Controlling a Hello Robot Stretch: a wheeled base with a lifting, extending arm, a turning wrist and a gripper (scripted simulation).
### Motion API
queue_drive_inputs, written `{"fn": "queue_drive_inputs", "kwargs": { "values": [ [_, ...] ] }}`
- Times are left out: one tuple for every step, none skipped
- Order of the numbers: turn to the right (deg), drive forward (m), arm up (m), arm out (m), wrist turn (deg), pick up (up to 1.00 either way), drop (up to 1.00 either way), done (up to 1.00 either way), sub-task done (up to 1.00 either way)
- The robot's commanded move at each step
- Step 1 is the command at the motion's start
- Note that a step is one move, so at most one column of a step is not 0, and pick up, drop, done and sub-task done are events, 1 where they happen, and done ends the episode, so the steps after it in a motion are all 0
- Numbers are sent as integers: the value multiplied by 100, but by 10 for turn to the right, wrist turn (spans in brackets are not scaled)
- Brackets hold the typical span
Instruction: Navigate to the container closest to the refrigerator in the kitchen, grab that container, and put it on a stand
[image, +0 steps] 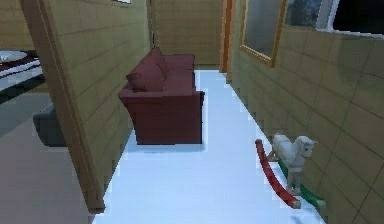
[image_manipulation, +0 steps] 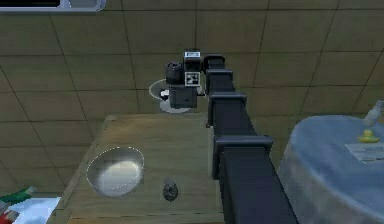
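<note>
One sofa (image: 160, 100), one rocking horse (image: 293, 156), one bowl (image_manipulation: 117, 172).

- Dark red sofa (image: 162, 95): mid-room, beside wood-panelled partition (image: 85, 70), on pale floor (image: 200, 180).
- White rocking horse (image: 292, 160), one red and one green rocker: forward view's lower right, near tan tiled wall (image: 340, 90).
- Wood-framed panel (image: 262, 30): higher on that wall.
- Dark grey box (image: 50, 127): left of partition.
- Pale blue rounded mass (image_manipulation: 325, 165): arm side view's right, small yellow item (image_manipulation: 372, 118) on top.
</note>
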Motion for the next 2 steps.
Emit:
{"fn": "queue_drive_inputs", "kwargs": {
  "values": [
    [0, 0, -28, 0, 0, 0, 0, 0, 0],
    [0, 0, 0, 0, 0, 0, 100, 0, 0]
  ]
}}
